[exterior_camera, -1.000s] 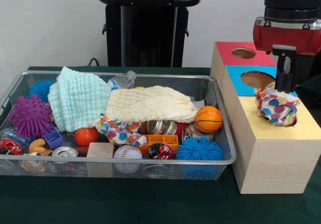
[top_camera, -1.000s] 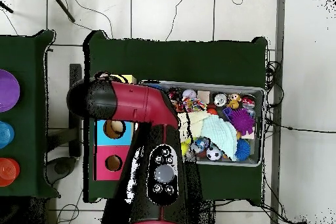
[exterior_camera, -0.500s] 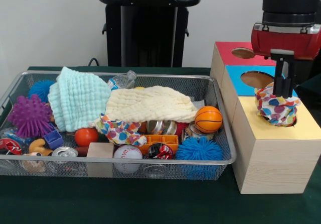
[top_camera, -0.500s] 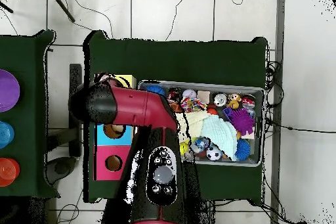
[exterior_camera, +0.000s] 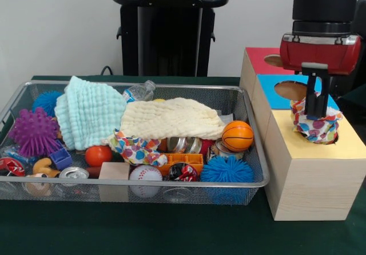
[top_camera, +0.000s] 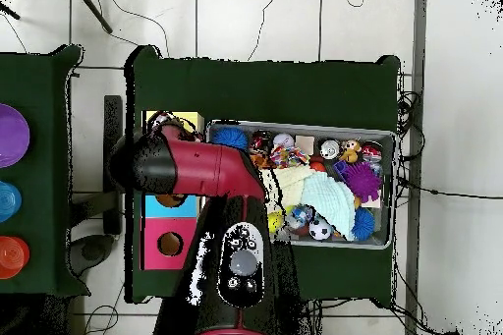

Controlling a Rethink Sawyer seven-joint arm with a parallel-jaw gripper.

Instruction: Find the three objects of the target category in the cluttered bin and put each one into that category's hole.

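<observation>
1. My gripper (exterior_camera: 316,103) stands over the yellow-topped section of the wooden box (exterior_camera: 311,186). Its dark fingers reach down to the spotted cloth (exterior_camera: 314,123), but I cannot tell whether they still pinch it or have let go.

2. That spotted cloth sits bunched on the yellow hole (exterior_camera: 334,136), mostly above the lid, with only its lower part tucked in. I judge it not properly posted yet.

3. To finish this step well, I would press the bundle straight down through the opening, keeping centred so the fabric does not catch on the rim or spill over the box edge.

4. Loose folds hang toward the blue section (exterior_camera: 297,92); I would avoid dragging sideways, or the cloth may flop across the blue hole.

5. Only once the cloth has dropped below the lid would I lift straight up, watching that no corner clings to the fingers.

6. In the wire bin (exterior_camera: 251,146), three more cloths lie over the clutter: a mint one (exterior_camera: 88,115), a cream one (exterior_camera: 168,119), and another spotted one (exterior_camera: 134,149) peeking from under the cream one.

7. From overhead, the arm (top_camera: 196,169) covers the box, so I rely on the front camera here.
</observation>
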